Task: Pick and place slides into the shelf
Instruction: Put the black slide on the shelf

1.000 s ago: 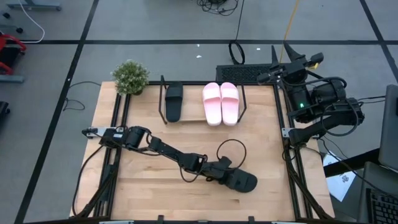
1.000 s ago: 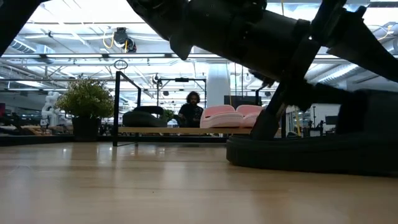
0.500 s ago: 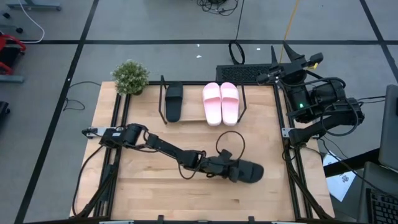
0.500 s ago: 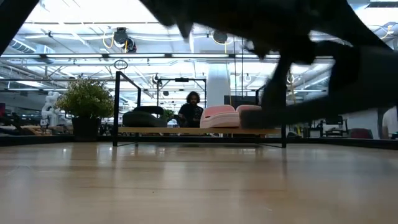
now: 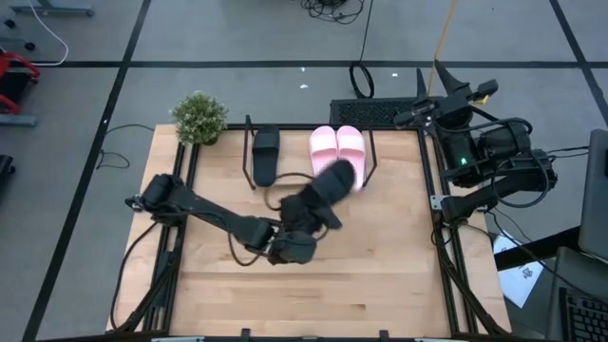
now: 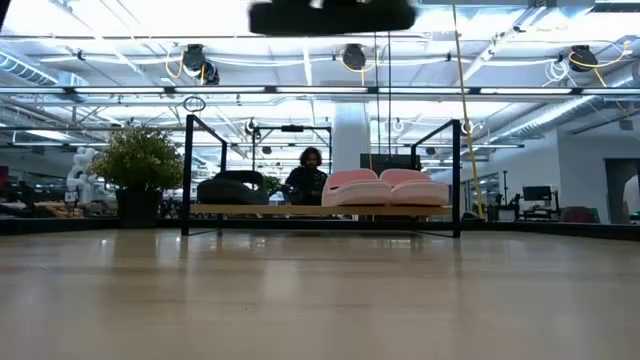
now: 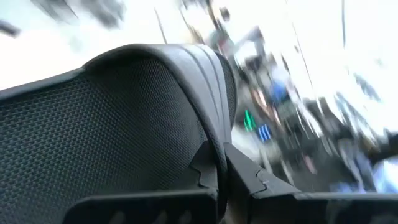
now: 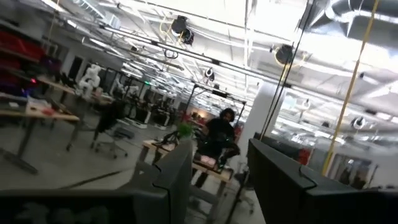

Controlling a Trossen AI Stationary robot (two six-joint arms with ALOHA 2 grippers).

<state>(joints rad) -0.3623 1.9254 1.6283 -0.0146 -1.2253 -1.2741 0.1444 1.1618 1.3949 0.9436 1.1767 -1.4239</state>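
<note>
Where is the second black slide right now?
In the high view, the second black slide is lifted off the table in the left gripper, just in front of the shelf beside the pink slides.

The left gripper (image 5: 318,195) is carrying the black open-toe slide sandal (image 5: 330,179) away from the near right part of the wooden bench (image 5: 399,247), lifting it clear and bringing it toward the black-rod shelf (image 5: 249,142), just before the pale pink slide sandals (image 5: 337,147).
</note>
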